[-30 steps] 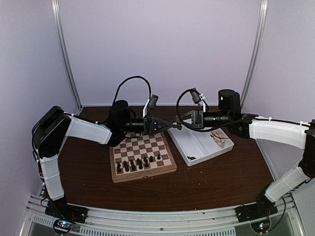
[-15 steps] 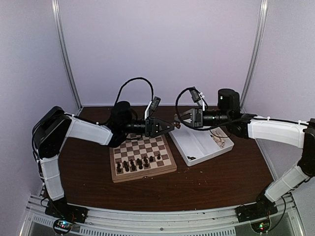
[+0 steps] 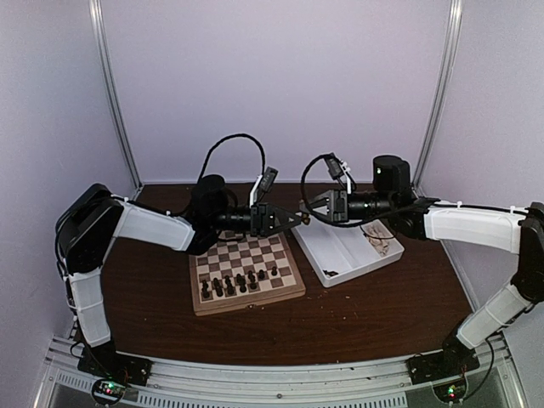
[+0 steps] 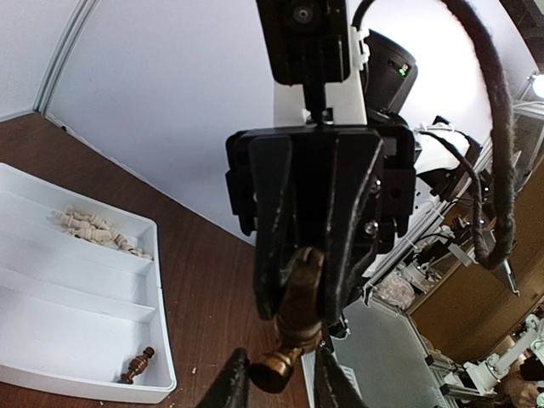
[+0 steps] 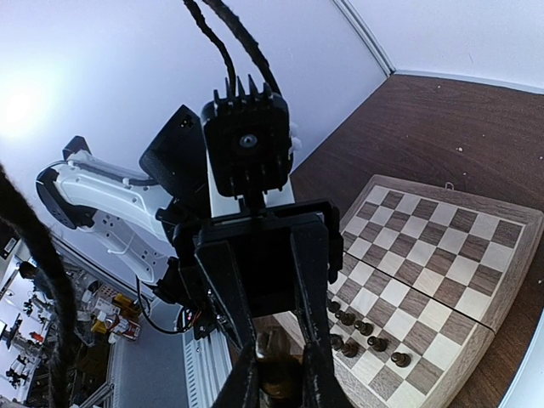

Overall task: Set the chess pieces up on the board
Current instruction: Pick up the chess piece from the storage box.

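Mid-air handover near the board (image 3: 255, 299): right tool (image 5: 276, 374) pinches a chess piece (image 4: 297, 297), left tool (image 4: 279, 382) flanks its base (grip unclear). Next probably needs left firm before right lets go

nothing could be read in any view — no lettering, number or brand showed on the board (image 3: 252, 303) or the white tray (image 3: 338, 248).
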You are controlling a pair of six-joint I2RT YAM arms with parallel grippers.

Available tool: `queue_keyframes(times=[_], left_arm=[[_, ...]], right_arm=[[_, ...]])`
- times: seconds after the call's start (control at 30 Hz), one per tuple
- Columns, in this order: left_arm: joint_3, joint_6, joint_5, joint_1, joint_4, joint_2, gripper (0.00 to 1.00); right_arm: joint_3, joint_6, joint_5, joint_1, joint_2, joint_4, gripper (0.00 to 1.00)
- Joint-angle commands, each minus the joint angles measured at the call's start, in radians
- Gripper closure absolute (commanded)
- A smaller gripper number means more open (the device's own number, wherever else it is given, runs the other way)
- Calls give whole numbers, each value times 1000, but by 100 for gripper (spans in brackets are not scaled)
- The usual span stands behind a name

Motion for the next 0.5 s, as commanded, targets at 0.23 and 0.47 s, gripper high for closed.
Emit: queue_keyframes(times=[0.23,0.47], left_arm=[[16,15,29,-3,43,-6,82],[16,22,30,-3,38,-8,85]], right_arm=[[18,-5,-3,0,18,27,85],[18,-9,10,-1,9,22,85]])
